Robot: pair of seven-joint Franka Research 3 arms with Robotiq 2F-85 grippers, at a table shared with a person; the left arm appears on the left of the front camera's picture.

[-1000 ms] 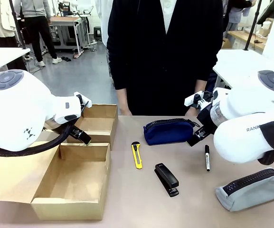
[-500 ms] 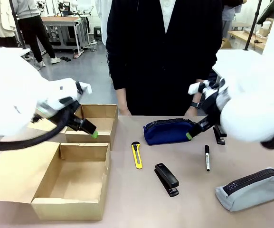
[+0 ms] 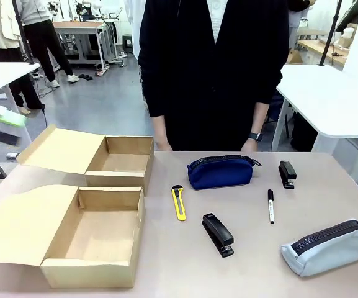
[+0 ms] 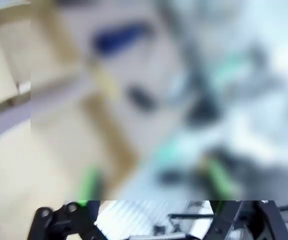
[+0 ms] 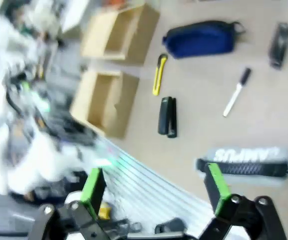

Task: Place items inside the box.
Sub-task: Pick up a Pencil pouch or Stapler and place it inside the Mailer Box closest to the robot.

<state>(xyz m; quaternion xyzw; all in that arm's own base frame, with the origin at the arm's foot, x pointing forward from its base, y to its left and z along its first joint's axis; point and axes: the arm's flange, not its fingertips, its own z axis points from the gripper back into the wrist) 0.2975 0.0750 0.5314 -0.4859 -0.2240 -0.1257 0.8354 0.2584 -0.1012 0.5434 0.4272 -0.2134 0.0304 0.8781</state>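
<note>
On our worktop [image 3: 185, 267]: two cardboard boxes [image 3: 118, 180] [image 3: 89, 273], two zip pouches [image 3: 219, 172] [image 3: 327, 248], two black staplers [image 3: 218, 234] [image 3: 287, 174], one yellow knife [image 3: 179, 202], one marker pen [image 3: 270, 206].

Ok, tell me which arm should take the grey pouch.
Right, probably. The grey pouch lies at the near right corner of the table, and the right wrist view shows it just beyond the open right gripper.
</note>
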